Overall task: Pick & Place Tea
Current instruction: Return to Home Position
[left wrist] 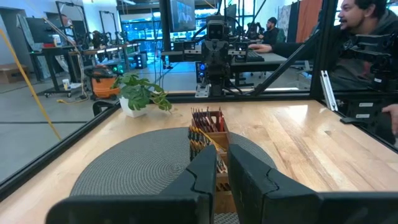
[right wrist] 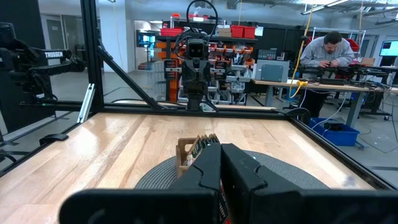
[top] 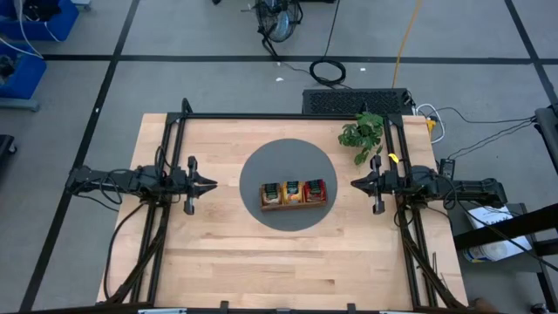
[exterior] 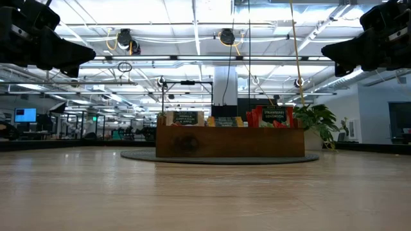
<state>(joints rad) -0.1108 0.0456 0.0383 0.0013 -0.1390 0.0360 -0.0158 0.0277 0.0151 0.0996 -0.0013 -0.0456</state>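
high view: wooden tray [top: 294, 206] sits at the centre of a round grey mat [top: 261, 161], mid-table [top: 218, 262]. all visible tea sachets [top: 294, 191] are inside the tray: dark green in the left compartment, orange-yellow in the middle, red in the right. no loose sachets seen on mat or wood.

low view: sachets stand upright, their tops and labels showing above the tray's front wall. one red label reads "strawberry". the green label is too small to read.

left gripper [top: 209, 184]: off the mat on the table's left side, level with the tray, well apart from it and pointing toward it. in the left wrist view its fingers [left wrist: 205, 177] are pressed almost together with only a thin slit between. nothing is held.

right gripper [top: 356, 184]: mirror position off the mat's right edge, pointing toward the tray. in the right wrist view its fingers [right wrist: 205, 171] are likewise closed up and empty.

potted plant [top: 362, 133]: far right part of the table, just beyond the right gripper.

room beyond the table: a person at the edge of the left wrist view, and another bent over a bench in the right wrist view.
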